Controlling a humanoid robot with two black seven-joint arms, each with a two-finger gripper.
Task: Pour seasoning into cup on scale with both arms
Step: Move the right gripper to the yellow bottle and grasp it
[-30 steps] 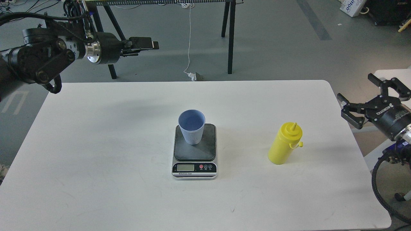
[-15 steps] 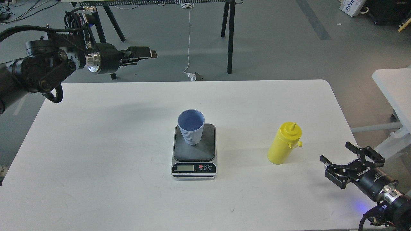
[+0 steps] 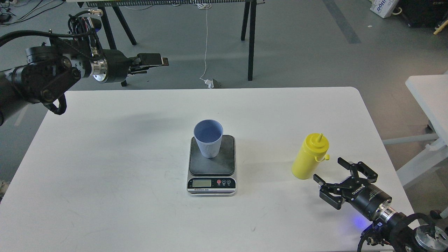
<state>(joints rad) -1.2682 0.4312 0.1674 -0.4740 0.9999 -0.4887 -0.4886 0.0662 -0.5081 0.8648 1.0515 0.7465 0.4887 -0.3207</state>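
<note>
The light blue ribbed cup stands upright on the back left part of the scale's dark plate, mid-table. The yellow seasoning bottle stands upright to the right of the scale, nozzle up, its small cap hanging at its side. My right gripper is open and empty, low over the table just right of and in front of the bottle, not touching it. My left gripper hovers high beyond the table's far left edge, seen side-on; I cannot tell its fingers apart.
The white table carries only the scale and the bottle. A second white table stands off to the right. Black trestle legs and a white cable stand on the floor behind.
My right arm has swung down from beside the table's right edge and moved left, close to the bottle. My left gripper drifted slightly left and down. Cup, scale and bottle have not moved.
</note>
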